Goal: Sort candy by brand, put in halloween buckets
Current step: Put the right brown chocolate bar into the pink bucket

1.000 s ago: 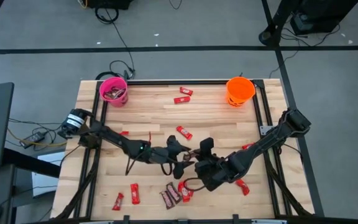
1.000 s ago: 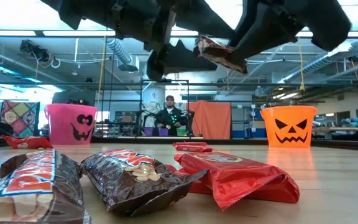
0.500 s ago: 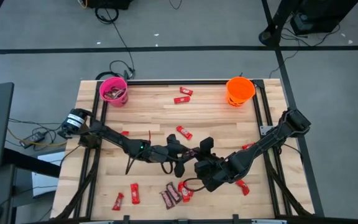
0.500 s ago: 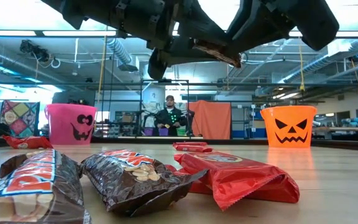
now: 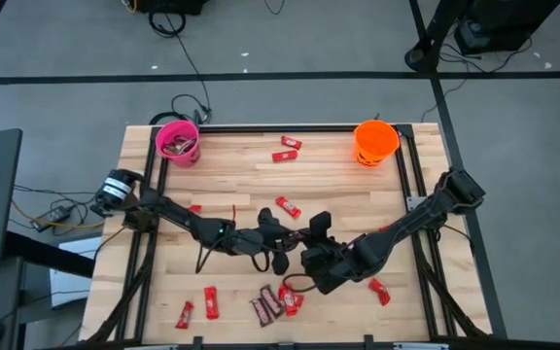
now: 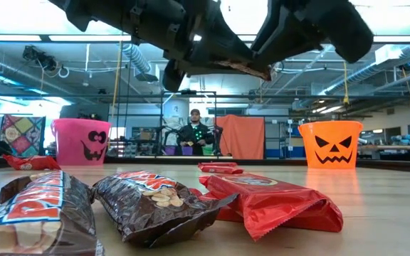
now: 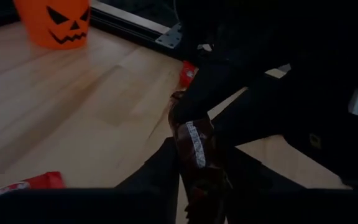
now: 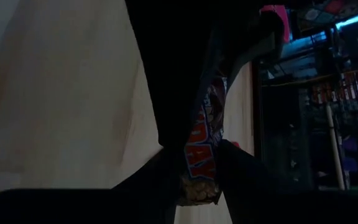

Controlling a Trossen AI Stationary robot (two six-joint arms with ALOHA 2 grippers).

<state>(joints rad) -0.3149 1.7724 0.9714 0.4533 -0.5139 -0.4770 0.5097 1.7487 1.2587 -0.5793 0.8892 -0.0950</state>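
A dark brown candy bar (image 7: 197, 149) hangs in the air over the middle of the surface (image 5: 231, 175), pinched at one end by the left claw (image 5: 282, 245) and at the other by the right claw (image 5: 309, 243), the two meeting nose to nose; it looks like a handover from one arm to the other. As for the sorting, I'd say it is barely started. The pink bucket (image 5: 178, 142) at the far left corner has a few dark wrappers in it, while I can't make out anything inside the orange bucket (image 5: 375, 142) at the far right. Plenty remains: red bars (image 5: 286, 149) lie scattered between the buckets, and a mixed cluster (image 5: 272, 302) of brown and red sits at the near edge.
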